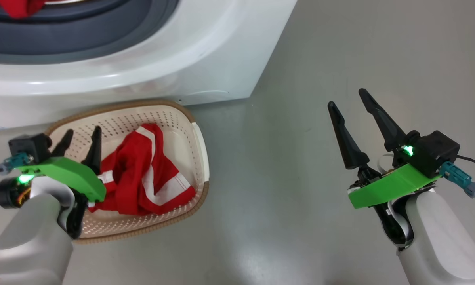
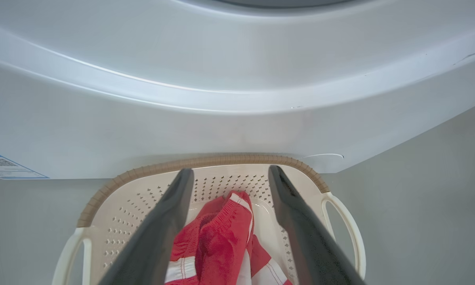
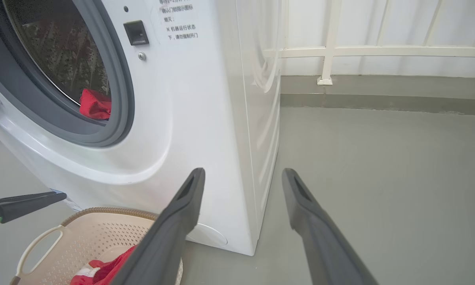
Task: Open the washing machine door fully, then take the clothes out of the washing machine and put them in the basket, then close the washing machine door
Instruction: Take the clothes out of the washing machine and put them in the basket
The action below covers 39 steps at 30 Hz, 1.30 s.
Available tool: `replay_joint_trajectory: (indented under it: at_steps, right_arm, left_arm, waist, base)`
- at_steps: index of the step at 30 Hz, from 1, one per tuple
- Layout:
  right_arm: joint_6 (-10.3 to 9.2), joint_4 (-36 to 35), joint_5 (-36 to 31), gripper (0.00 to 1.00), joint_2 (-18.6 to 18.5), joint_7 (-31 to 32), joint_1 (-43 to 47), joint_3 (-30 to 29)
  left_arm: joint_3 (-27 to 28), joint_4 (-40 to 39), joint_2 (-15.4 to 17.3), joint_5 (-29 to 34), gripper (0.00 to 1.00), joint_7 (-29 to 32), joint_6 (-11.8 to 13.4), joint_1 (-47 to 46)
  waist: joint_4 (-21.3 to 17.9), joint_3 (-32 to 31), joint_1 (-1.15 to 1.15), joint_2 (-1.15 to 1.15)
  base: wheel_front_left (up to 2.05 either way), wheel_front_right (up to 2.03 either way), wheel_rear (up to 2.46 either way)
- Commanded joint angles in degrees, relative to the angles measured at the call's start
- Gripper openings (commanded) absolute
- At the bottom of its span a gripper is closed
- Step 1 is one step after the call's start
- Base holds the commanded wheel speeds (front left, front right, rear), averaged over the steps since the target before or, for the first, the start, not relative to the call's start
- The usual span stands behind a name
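Observation:
The white washing machine (image 1: 205, 59) stands at the top of the head view, and its door is out of view. A red garment (image 3: 94, 105) lies inside the drum behind the grey gasket (image 3: 123, 99); the same garment (image 1: 19, 8) peeks in at the top edge of the head view. The cream basket (image 1: 199, 158) sits on the floor against the washer and holds red-and-white clothes (image 1: 142, 178). My left gripper (image 1: 82, 132) hovers open above the basket's left half, with nothing between its fingers. The clothes (image 2: 221, 237) lie below it. My right gripper (image 1: 347, 99) is open over bare floor.
Grey floor (image 1: 300, 217) spreads right of the washer. A white railing (image 3: 380, 51) and a low kerb run along the far side. A blue label (image 2: 3, 164) is stuck on the washer's lower front. The washer's right corner (image 3: 257, 198) stands just left of my right gripper (image 3: 243, 172).

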Motion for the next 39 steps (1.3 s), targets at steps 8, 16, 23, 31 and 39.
replay_joint_trajectory:
  at_steps: [8, 16, 23, 31, 39]
  right_arm:
    - [0.09, -0.25, 0.78, 1.00, -1.64, -0.28, 3.48, 0.77]
    - [0.09, 0.43, 1.44, 1.00, -2.77, -0.28, 6.13, 0.59]
    - [0.09, 0.86, 2.26, 1.00, -3.52, -0.28, 8.99, 0.51]
    - [0.09, 0.78, 3.16, 1.00, -4.49, -0.28, 12.67, 0.08]
    - [0.09, 0.82, 3.43, 1.00, -5.11, -0.28, 15.28, -0.89]
  left_arm:
    - [12.20, -7.71, 1.47, 8.04, 1.00, -0.47, -0.17, 5.41]
    - [22.19, -15.94, -0.92, 15.87, 1.00, -0.47, -0.18, 11.59]
    - [27.47, -23.22, -2.57, 20.74, 1.00, -0.47, -0.18, 17.74]
    - [32.31, -31.11, -3.22, 23.55, 1.00, -0.47, -0.18, 25.58]
    - [35.78, -37.27, -3.96, 25.46, 1.00, -0.47, -0.18, 32.18]
  waist:
    - [2.28, -5.56, 0.00, 0.00]
    - [3.83, -10.26, 0.00, 0.00]
    - [4.36, -14.73, 0.00, 0.00]
    - [4.20, -19.01, 0.00, 0.00]
    - [4.09, -20.95, 0.00, 0.00]
  base:
    - [0.00, 0.00, 0.00]
    - [0.00, 0.00, 0.00]
    - [0.00, 0.00, 0.00]
    - [0.00, 0.00, 0.00]
    - [0.00, 0.00, 0.00]
